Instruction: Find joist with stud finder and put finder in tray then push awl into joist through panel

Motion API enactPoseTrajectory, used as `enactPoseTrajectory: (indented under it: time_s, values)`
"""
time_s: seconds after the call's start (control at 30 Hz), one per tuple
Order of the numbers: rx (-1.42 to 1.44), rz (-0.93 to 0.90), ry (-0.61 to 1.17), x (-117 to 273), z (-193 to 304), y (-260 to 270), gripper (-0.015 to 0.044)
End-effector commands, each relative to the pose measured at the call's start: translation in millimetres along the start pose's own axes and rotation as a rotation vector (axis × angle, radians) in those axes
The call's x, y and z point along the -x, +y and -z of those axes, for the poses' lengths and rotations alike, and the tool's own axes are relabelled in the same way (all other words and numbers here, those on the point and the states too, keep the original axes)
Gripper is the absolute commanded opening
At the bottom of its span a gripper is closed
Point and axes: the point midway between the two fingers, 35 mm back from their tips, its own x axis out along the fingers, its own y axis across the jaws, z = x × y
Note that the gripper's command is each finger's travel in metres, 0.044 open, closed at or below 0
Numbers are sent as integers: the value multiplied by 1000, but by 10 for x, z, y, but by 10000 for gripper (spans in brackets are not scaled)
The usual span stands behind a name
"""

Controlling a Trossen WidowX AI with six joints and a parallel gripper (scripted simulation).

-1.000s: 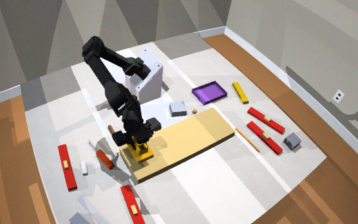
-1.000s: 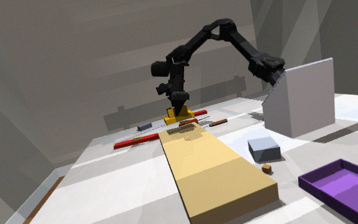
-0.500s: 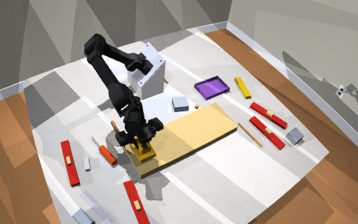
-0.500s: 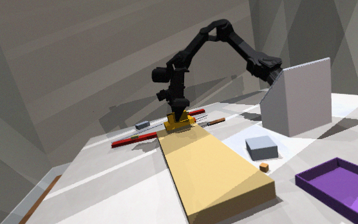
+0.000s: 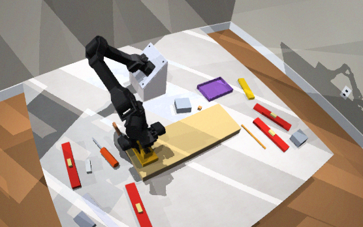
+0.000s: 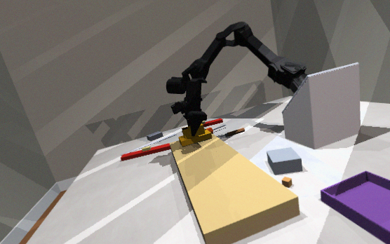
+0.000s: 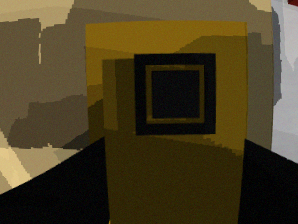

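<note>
My gripper (image 5: 142, 151) (image 6: 193, 132) (image 7: 169, 141) is shut on the yellow stud finder (image 5: 145, 160) (image 6: 196, 139) (image 7: 165, 37), holding it upright at the left end of the tan floor panel (image 5: 196, 130) (image 6: 238, 186) (image 7: 55, 65) in the top view. Its base is at or just above the panel's surface; contact is not clear. Its black-framed square display looks dark in the wrist view. The brown-handled awl (image 5: 116, 128) (image 6: 238, 131) lies beside the panel's left end, partly hidden by the arm. The purple tray (image 5: 215, 88) (image 6: 368, 203) is empty. No hole shows in the visible panel.
An orange screwdriver (image 5: 109, 157) and a red level (image 5: 71, 169) lie left of the panel. Another red level (image 5: 136, 203) lies in front. A grey block (image 5: 183, 105) (image 6: 284, 160) and small orange cube (image 5: 200, 107) (image 6: 287, 181) lie behind it. A pencil-like stick (image 5: 254, 137) lies right.
</note>
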Motion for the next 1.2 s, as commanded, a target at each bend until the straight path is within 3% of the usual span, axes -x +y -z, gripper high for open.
enactPoseTrajectory:
  time_s: [0.0,1.17]
  values:
    - [4,-3,-4,-11,-6,40,0]
    - [3,-5,-3,-13,-2,582,0]
